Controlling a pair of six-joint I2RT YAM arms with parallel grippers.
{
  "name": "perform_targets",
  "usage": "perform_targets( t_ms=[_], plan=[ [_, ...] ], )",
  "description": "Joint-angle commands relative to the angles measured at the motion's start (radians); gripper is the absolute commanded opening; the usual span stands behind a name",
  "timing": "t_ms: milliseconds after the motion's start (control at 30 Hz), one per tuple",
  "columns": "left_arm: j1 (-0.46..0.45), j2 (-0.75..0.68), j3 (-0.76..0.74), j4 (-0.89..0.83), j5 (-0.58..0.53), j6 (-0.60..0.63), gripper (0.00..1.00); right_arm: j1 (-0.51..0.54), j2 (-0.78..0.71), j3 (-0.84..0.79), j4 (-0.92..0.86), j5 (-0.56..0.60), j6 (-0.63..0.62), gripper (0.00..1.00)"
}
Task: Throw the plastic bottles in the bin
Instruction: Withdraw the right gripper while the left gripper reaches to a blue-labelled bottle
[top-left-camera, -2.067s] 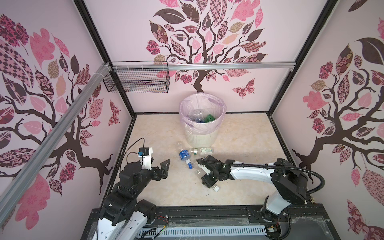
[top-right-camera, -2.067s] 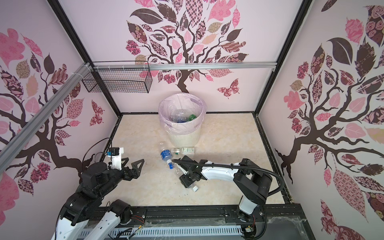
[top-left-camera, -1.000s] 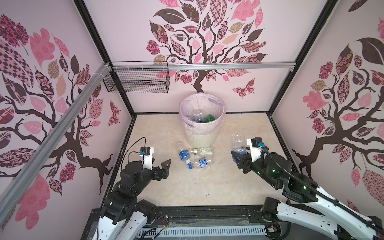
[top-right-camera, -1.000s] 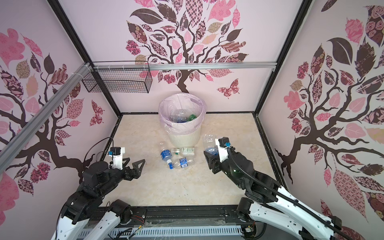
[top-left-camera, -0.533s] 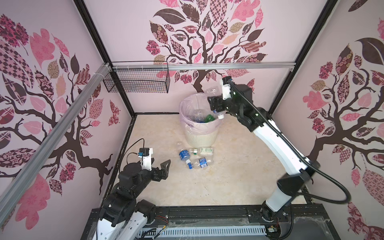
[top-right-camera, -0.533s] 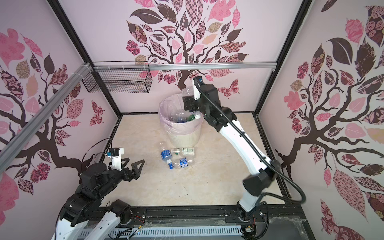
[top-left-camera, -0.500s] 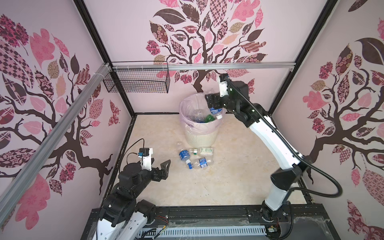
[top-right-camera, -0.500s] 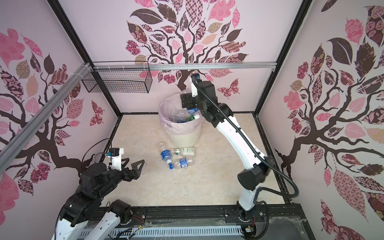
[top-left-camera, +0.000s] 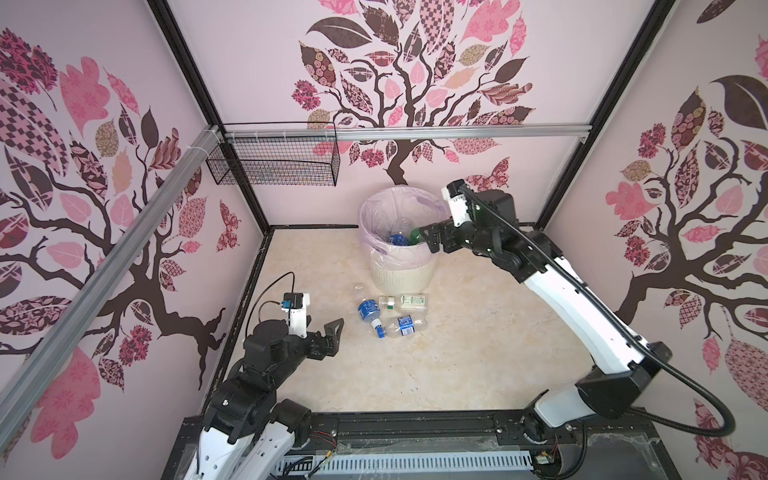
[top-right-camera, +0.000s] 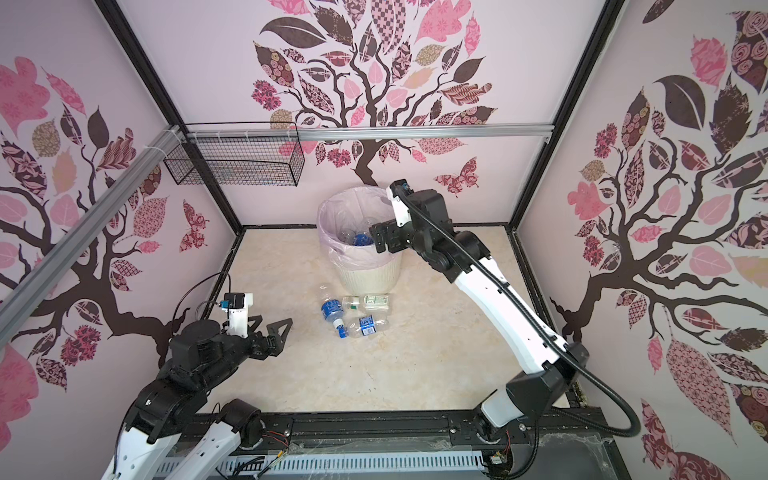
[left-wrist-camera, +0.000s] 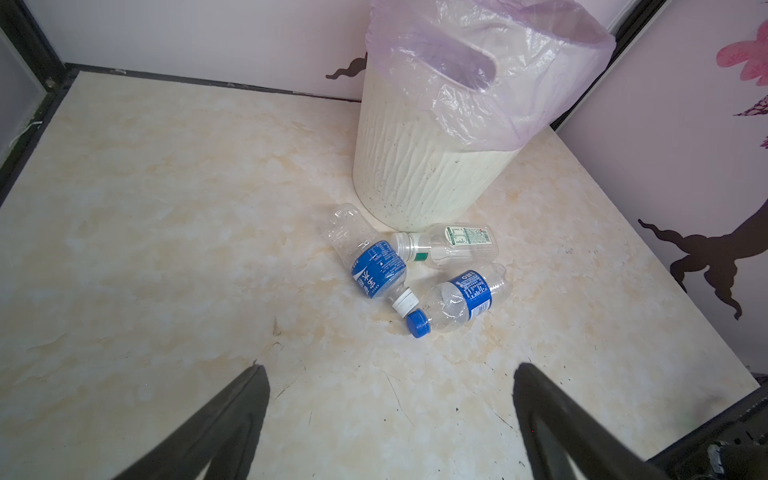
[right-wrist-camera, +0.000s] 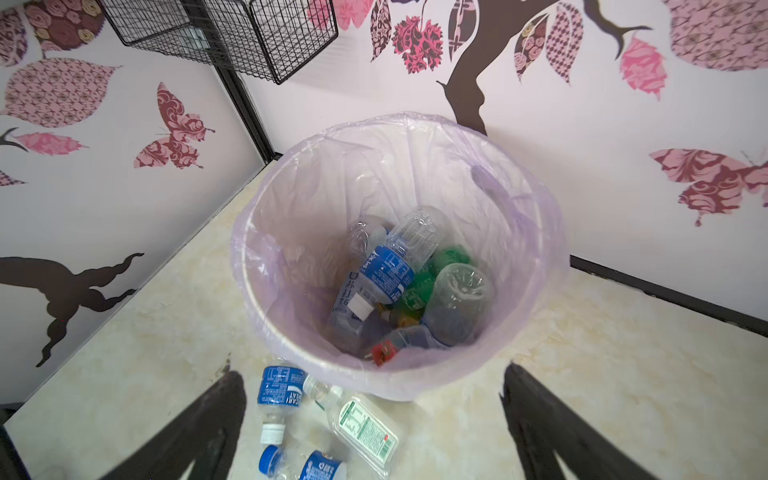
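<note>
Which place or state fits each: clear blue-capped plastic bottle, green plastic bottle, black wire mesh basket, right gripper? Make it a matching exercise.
1. clear blue-capped plastic bottle
2. green plastic bottle
3. black wire mesh basket
4. right gripper

A. inside the round cream ribbed bin
B. open and empty, near the bin's rim
C. lying on the beige floor
D. hanging on the wall rail

Pairs: 1-C, 2-A, 3-D, 4-B.

Bin (top-left-camera: 399, 276): round, cream, ribbed, upright, lined with a thin pink bag. Bottles inside (right-wrist-camera: 388, 270): a heap of clear, blue-labelled and green ones. On the floor just in front, lying clustered: blue-labelled white-capped bottle (left-wrist-camera: 376, 266), green-labelled bottle (left-wrist-camera: 453, 245), blue-capped bottle (left-wrist-camera: 461, 301).
</note>
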Motion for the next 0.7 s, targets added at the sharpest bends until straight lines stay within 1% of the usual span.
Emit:
perform_targets(
  t_ms=[0,167,267,333,467,667],
  plan=[
    [0.001,0.032,-0.022,0.029,0.03,-0.024,0.95,-0.001,-0.132,-0.124,0.037,0.028,0.02,0.99],
    [0.001,0.098,-0.041,0.085,0.066,-0.068,0.93,-0.001,-0.337,-0.393,0.029,0.064,0.076,0.99],
    [0.001,0.144,-0.049,0.132,0.075,-0.097,0.93,-0.001,-0.435,-0.525,0.013,0.07,0.117,0.99],
    [0.001,0.184,-0.052,0.156,0.082,-0.108,0.94,-0.001,-0.478,-0.597,0.001,0.065,0.138,0.99],
    [0.001,0.282,-0.052,0.197,0.083,-0.128,0.95,-0.001,-0.547,-0.721,-0.014,0.044,0.187,0.98],
    [0.001,0.411,-0.066,0.308,0.077,-0.18,0.94,-0.001,-0.623,-0.855,-0.007,0.003,0.246,0.98]
  ],
)
